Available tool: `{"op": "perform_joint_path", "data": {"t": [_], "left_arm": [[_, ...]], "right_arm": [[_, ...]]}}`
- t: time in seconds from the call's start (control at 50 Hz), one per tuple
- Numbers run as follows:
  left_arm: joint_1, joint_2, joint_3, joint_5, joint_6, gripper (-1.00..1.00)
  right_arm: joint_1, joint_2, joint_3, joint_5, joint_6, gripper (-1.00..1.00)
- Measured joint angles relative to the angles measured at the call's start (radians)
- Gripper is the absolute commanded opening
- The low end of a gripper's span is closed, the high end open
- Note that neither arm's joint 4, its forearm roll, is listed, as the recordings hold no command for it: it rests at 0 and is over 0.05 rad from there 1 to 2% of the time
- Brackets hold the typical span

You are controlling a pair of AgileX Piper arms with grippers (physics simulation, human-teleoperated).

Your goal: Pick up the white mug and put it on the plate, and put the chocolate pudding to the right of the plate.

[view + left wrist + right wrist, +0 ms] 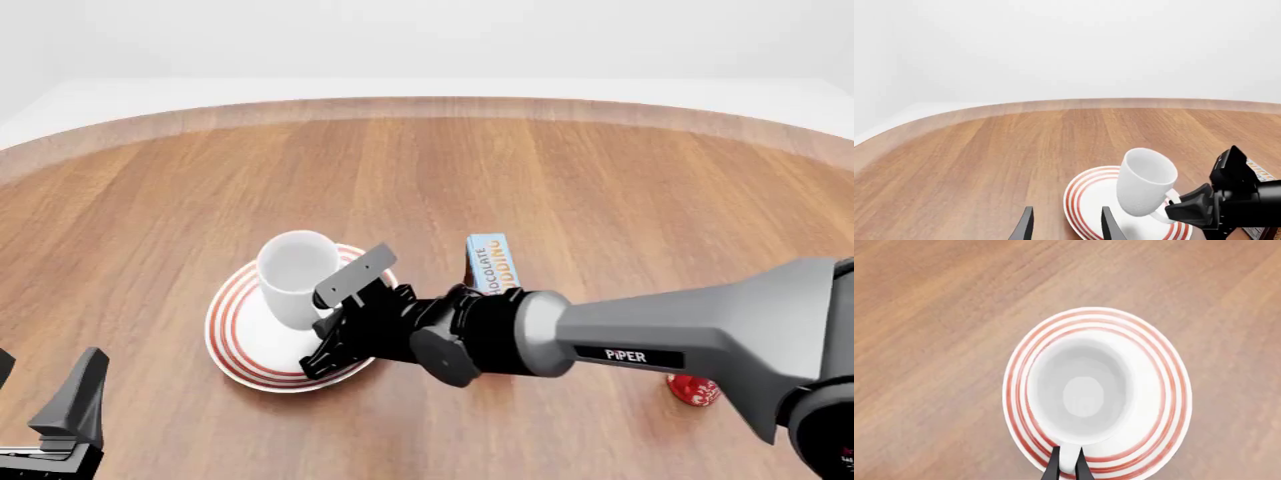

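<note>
1. Two arms are at the wooden worktop (601,180); we see the right one reaching across from the right side toward the plate (234,335).
2. We see the right end effector (344,322) closed on the handle of the white mug (296,280); in the right wrist view its two dark fingers (1056,467) pinch the handle from both sides.
3. We find the white mug over the plate, with its opening up. In the left wrist view it (1145,181) looks tilted, and we cannot tell if its base touches the plate (1084,200).
4. In the right wrist view we look straight down into the mug (1079,392), and the plate's red rings (1167,390) show all around it.
5. We see the chocolate pudding (490,263) lying flat on the worktop, just to the right of the plate and behind the right arm, which hides its lower part.
6. We see the left end effector (54,420) at the near left corner of the front view, well apart from the plate; its fingers (1025,225) stand apart and hold nothing.
7. We notice a small red thing (694,390) on the worktop under the right arm, mostly hidden.
</note>
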Motion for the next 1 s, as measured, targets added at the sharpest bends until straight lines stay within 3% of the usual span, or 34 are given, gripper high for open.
{"op": "perform_joint_path", "data": {"t": [1.0], "left_arm": [[0.000, 0.000, 0.000, 0.000, 0.000, 1.00]], "right_arm": [[-0.002, 0.065, -0.053, 0.050, 0.011, -1.00]]}}
